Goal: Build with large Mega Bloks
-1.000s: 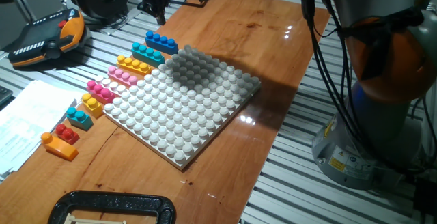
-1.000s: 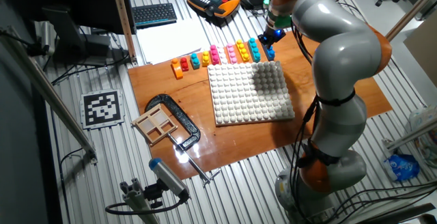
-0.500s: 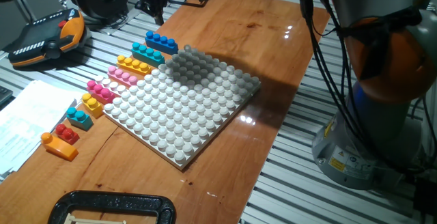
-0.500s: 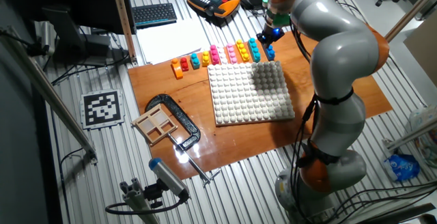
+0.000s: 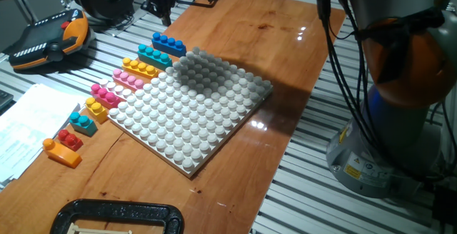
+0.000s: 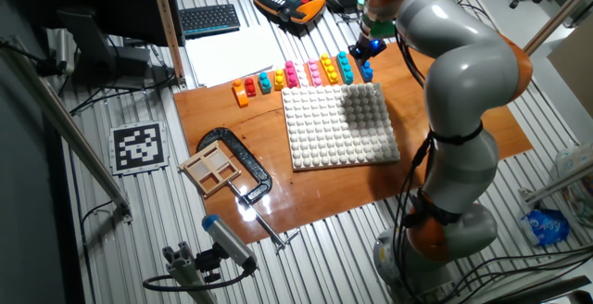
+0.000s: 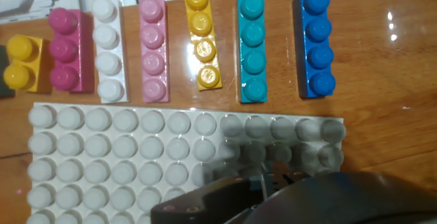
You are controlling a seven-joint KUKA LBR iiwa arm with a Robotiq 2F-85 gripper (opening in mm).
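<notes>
The table top [image 5: 271, 34] is varnished wood with a glossy, reflective finish, bordered by ribbed metal slats [image 5: 400, 212]. The blue brick [image 7: 314, 43], teal brick [image 7: 252, 48] and yellow brick [image 7: 201, 38] are smooth, shiny plastic. The white baseplate [image 7: 136, 156] is matt plastic.

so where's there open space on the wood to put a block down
Free: the wide bare wood right of the white baseplate, out to the table edge, and the strip past the blue brick. Crowded: the brick row hugging the baseplate's left edge.
</notes>
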